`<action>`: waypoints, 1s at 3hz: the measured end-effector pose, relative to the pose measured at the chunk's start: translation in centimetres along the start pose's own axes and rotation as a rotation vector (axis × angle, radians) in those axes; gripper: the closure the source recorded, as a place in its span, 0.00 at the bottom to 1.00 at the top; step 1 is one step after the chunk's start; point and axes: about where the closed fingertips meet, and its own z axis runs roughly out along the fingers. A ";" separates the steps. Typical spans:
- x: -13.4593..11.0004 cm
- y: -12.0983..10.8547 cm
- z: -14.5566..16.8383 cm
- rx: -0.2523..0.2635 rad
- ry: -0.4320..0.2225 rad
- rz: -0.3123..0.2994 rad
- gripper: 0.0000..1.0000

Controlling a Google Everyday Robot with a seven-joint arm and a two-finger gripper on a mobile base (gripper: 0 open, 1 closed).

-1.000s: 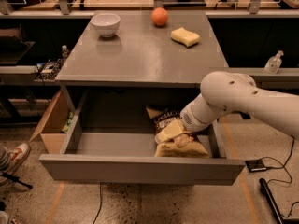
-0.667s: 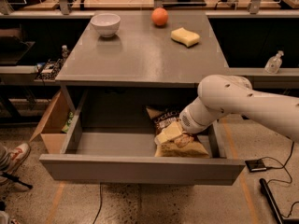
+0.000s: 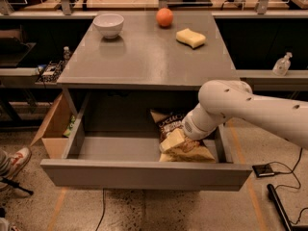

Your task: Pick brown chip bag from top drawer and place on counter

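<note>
The top drawer is pulled open below the counter. The brown chip bag lies in the drawer's right part, its dark-brown top with white lettering showing and its tan crinkled edge towards the drawer front. My white arm reaches in from the right and down into the drawer. My gripper is at the bag, low in the drawer, right on the bag's middle. The arm's wrist hides part of the bag.
On the counter stand a white bowl, an orange and a yellow sponge. A cardboard box sits left of the drawer. A bottle stands on the right shelf. Cables and a shoe lie on the floor.
My arm has shifted slightly left and lower over the drawer. The chip bag stays in the same place in the drawer.
</note>
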 end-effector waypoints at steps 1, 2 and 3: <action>0.1 0.1 0.1 0.008 0.016 0.009 0.30; 0.3 0.2 -0.1 0.016 0.022 0.015 0.53; 0.2 0.8 -1.3 0.014 0.000 0.003 0.77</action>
